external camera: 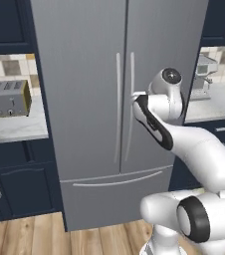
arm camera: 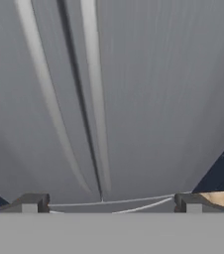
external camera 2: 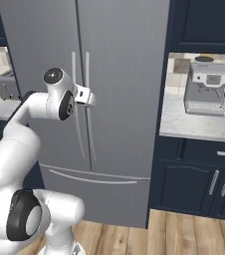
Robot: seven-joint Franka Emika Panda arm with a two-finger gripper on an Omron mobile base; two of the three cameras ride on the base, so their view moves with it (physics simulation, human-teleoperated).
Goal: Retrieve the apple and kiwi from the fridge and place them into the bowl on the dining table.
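Note:
The tall grey fridge (external camera: 84, 74) (external camera 2: 129, 60) (arm camera: 163, 99) stands straight ahead with both doors and the bottom drawer closed. The apple and the kiwi are hidden behind those doors. My gripper (external camera 2: 88, 97) (external camera: 134, 95) (arm camera: 110, 203) is open, held at mid-height right in front of the two long curved handles (external camera: 132, 124) (external camera 2: 88, 134) (arm camera: 95, 89) at the door seam. In the hand view the fingertips (arm camera: 32, 202) stand wide apart with nothing between them. The bowl and the dining table are out of view.
Marble counters over navy cabinets flank the fridge. A toaster (external camera: 5, 98) sits on the left one and a coffee machine (external camera 2: 208, 87) (external camera: 203, 74) on the right one. Wooden floor (external camera 2: 184, 234) lies in front.

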